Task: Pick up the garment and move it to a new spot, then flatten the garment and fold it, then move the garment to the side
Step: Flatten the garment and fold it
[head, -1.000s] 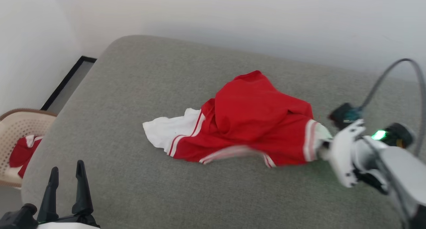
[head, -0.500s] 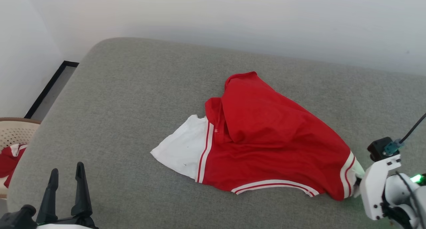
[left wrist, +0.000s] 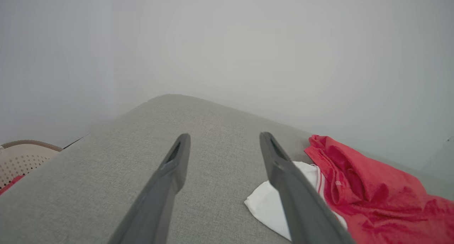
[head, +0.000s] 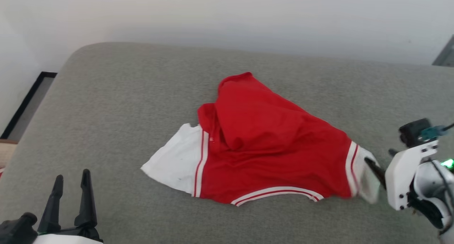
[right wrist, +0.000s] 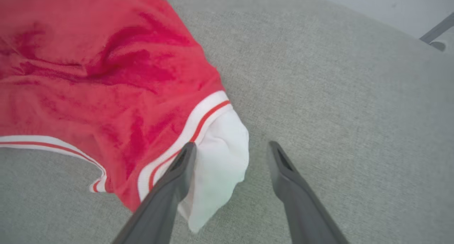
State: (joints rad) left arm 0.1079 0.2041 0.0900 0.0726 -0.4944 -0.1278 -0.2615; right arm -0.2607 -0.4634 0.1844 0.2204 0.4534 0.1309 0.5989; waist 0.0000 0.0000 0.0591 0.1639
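The garment (head: 269, 144), a red shirt with white sleeves and striped trim, lies spread and wrinkled on the grey cushion (head: 124, 95). Its top is folded over itself. My right gripper (head: 377, 158) is at the shirt's right white sleeve (right wrist: 223, 148). In the right wrist view this gripper (right wrist: 231, 146) is open, with the sleeve lying loose beneath and between its fingers. The left finger (right wrist: 177, 176) crosses the striped cuff. My left gripper (head: 72, 175) is open at the cushion's front left, apart from the garment (left wrist: 372, 194), with nothing between its fingers (left wrist: 170, 176).
A pale wall runs behind the cushion. A beige perforated basket (left wrist: 21, 159) holding red cloth stands off the cushion's left end, beside a dark floor strip (head: 25, 102). Bare cushion surrounds the shirt on all sides.
The head camera has swung right. The garment was dragged by its right sleeve toward the right and front and now lies flatter. The right gripper's fingers have parted and the sleeve lies loose. The left gripper moved a short way.
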